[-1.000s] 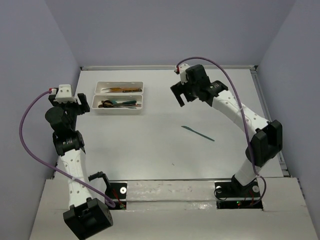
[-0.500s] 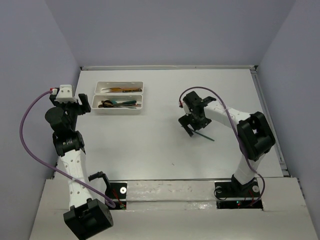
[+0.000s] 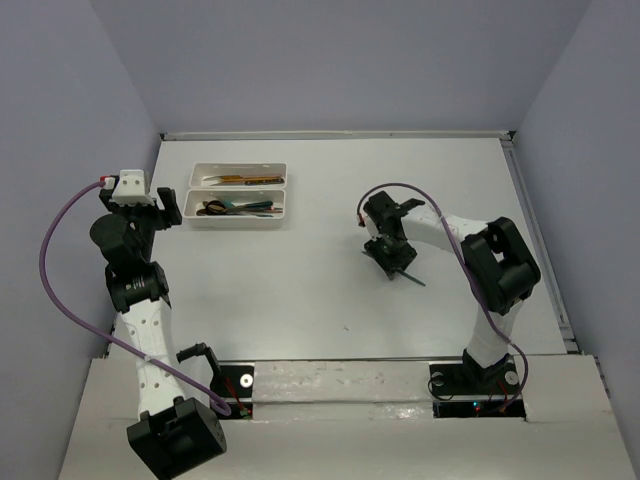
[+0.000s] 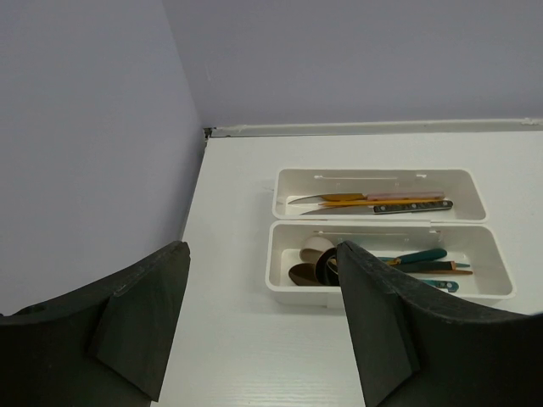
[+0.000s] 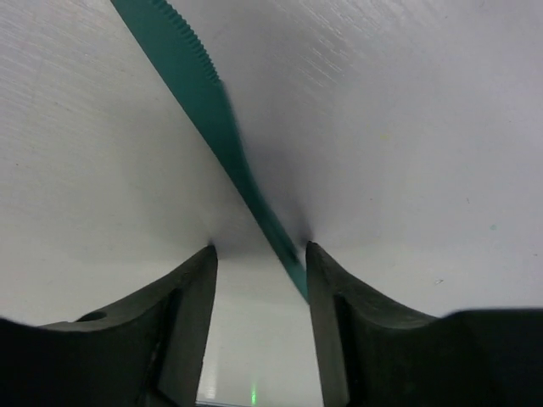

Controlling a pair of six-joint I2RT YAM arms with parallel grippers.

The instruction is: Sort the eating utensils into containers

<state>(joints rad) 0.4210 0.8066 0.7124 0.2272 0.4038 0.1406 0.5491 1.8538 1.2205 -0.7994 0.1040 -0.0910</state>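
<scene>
1. The pick-up is in hand. The right fingers [image 5: 182,326] stand apart, straddling the slim teal serrated knife [image 5: 212,110], which lies flat on the white worktop [image 3: 300,290] toward 3 o'clock.
2. Next, I judge, they must close on it, lift, and carry it toward 10 o'clock to the two shallow white rectangular plastic trays [image 3: 238,166].
3. Only the right wrist view shows the straddle. The left wrist view shows the sorted utensils inside the trays and the left fingers [image 4: 136,322], spread and empty.

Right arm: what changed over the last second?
The right gripper swung from the far side of the table toward the near side and came down over the teal knife. Its open fingers now straddle the knife's thin end, and nothing is gripped yet. The knife looks unmoved. The left gripper and both trays with their utensils stayed put.
</scene>
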